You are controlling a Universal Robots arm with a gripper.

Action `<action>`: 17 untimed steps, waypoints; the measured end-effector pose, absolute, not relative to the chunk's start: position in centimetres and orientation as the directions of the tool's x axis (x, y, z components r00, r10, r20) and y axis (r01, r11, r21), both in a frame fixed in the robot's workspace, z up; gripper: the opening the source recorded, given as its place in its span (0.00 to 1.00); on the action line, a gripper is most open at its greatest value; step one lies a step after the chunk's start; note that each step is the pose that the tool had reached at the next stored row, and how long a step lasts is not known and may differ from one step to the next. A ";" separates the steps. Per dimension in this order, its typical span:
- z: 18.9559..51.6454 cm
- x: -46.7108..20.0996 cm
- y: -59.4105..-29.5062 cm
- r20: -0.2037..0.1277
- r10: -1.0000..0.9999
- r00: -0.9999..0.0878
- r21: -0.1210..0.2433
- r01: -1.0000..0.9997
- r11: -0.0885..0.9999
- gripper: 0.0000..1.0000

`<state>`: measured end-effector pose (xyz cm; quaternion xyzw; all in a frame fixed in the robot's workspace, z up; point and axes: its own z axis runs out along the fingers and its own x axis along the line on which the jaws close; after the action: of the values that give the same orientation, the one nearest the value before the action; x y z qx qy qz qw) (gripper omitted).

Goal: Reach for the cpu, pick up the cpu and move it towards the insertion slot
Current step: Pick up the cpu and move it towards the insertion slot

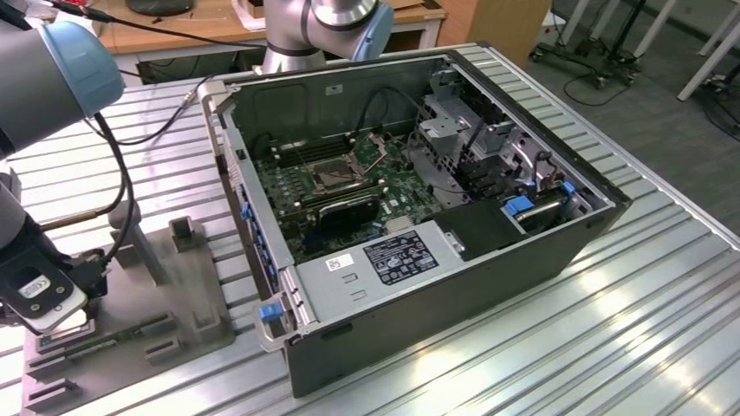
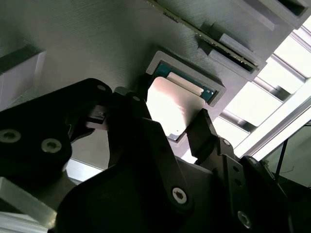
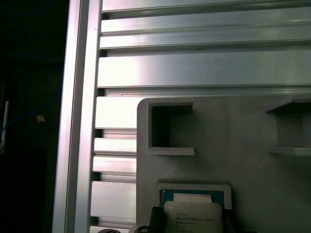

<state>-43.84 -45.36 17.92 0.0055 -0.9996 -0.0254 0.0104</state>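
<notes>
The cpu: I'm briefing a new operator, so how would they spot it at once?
Beside the open computer case, on the exterior view's left, lies a grey fixture plate. The cpu sits in its square recess. It is square with a silvery-white top, unlike the long narrow memory stick.

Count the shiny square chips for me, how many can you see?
1. The cpu lies in its square pocket on the grey fixture plate, with the gripper right over it. Another could be hidden inside the computer case.
</notes>
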 end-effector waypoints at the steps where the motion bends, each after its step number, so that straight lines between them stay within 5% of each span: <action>1: 17.9 -43.8 -45.4 0.020 -0.012 -1.000 0.051 -0.010 0.999 0.58; 17: 18.2 -43.8 -45.4 0.020 -0.011 -1.000 0.051 -0.010 0.999 0.54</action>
<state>-43.84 -45.35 18.24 0.0055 -0.9996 -0.0254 0.0102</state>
